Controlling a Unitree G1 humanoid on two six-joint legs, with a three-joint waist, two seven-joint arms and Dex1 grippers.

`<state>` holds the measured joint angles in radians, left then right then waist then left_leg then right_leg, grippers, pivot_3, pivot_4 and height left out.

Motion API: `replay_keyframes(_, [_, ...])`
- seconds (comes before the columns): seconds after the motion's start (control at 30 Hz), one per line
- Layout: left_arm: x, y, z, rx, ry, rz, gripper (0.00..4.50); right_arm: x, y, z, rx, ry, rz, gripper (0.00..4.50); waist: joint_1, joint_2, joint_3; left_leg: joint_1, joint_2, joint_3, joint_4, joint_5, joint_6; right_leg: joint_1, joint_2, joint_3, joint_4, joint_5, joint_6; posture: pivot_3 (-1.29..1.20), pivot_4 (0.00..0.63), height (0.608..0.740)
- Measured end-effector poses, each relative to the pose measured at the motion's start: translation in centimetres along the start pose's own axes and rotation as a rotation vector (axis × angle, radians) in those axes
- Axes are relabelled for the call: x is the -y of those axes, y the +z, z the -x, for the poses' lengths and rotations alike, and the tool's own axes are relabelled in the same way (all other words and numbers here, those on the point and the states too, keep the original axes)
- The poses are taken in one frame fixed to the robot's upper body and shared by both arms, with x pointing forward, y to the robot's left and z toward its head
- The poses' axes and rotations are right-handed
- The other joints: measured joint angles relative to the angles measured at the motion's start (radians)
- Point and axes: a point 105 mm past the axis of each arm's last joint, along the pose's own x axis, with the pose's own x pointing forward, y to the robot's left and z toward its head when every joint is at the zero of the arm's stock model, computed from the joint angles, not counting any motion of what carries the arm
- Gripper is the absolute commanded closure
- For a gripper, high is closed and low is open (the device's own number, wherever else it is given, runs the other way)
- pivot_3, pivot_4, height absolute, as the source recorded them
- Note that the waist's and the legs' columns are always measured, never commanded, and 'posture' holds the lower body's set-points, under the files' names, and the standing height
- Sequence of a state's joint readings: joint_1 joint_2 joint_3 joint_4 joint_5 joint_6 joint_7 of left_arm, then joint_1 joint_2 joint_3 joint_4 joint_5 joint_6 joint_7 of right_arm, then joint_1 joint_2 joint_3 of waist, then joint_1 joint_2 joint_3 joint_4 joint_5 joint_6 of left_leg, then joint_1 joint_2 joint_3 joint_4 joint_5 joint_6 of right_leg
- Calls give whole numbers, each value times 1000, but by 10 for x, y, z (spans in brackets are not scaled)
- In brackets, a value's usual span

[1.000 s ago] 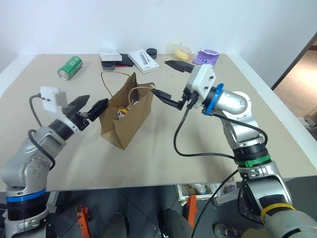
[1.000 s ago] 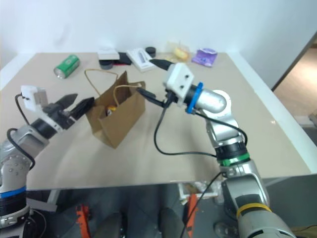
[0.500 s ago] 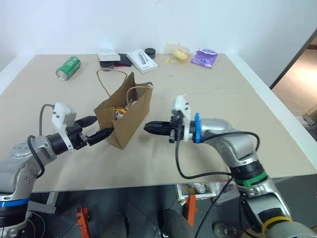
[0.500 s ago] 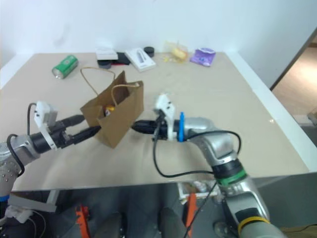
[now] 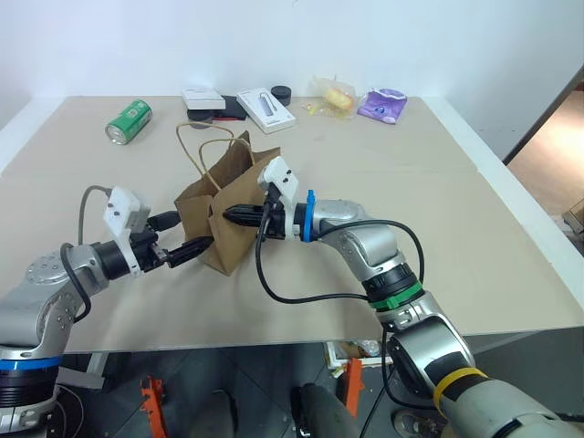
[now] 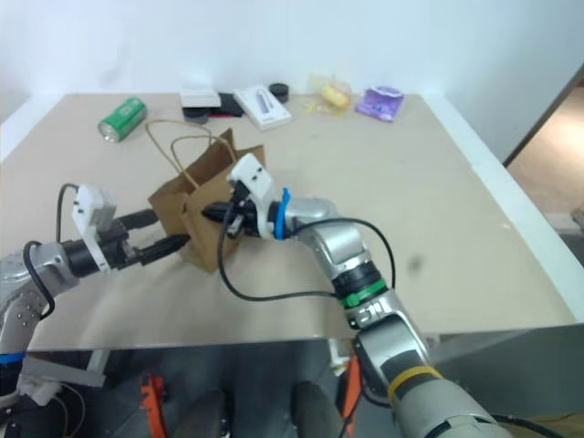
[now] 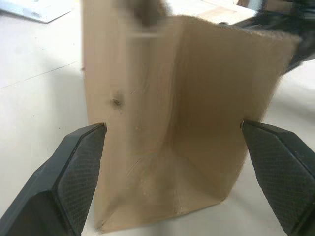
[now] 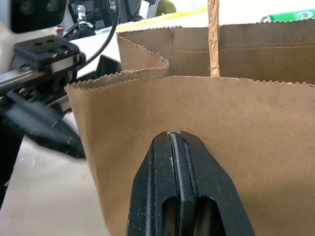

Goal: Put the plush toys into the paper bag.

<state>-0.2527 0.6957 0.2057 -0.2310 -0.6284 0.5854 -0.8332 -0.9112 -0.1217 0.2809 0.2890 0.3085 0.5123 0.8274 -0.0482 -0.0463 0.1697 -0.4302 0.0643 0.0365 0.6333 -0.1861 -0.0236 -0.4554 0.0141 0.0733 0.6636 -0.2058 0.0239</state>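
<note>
The brown paper bag [image 5: 233, 178] stands near the table's front left, its cord handles [image 5: 196, 137] rising behind it. My left gripper [image 5: 193, 232] is open, and its fingers [image 7: 78, 167] stand on either side of the bag's narrow lower end [image 7: 172, 98]. My right gripper [image 5: 230, 215] reaches in from the right, level. It is shut, with its tips [image 8: 174, 140] against the bag's broad side [image 8: 256, 147] just below the serrated rim. No paper shows between its fingers. The plush toys are hidden.
A green can [image 5: 129, 123] lies at the back left. Two white boxes [image 5: 265, 109] and dark items sit at the back middle. A yellowish wrapped item [image 5: 334, 95] and a purple packet [image 5: 382, 105] are further right. The table's front edge [image 5: 301, 333] is close.
My right gripper has shut, dropped and swung left until its tips reached the bag's side. My left gripper has sunk a little and now straddles the bag's end. The bag's rim has buckled inward.
</note>
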Motion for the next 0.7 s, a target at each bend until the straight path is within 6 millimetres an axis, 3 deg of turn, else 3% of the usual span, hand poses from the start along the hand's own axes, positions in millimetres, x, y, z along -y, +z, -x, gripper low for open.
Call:
replay_keyframes(0.2, [13, 0, 3, -21, -46, -2, 0, 4, -3, -2, -15, -34, 12, 4458, -1, 0, 0, 0, 0, 0, 0, 0, 0, 0, 0, 0, 0, -1, -3, 0, 150, 740])
replay_keyframes(0.47, [-7, 12, -6, 47, 106, -79, 0, 1, -2, -5, -7, -22, 11, 4458, 0, 0, 0, 0, 0, 0, 0, 0, 0, 1, 0, 0, 0, 0, -1, 0, 150, 740])
replay_keyframes(0.7, [-9, 3, -18, 86, 184, -38, 0, 1, -1, -5, -7, -16, 7, 4458, 0, 0, 0, 0, 0, -1, 0, 0, 0, 0, 1, -1, 1, 2, 1, 0, 150, 740])
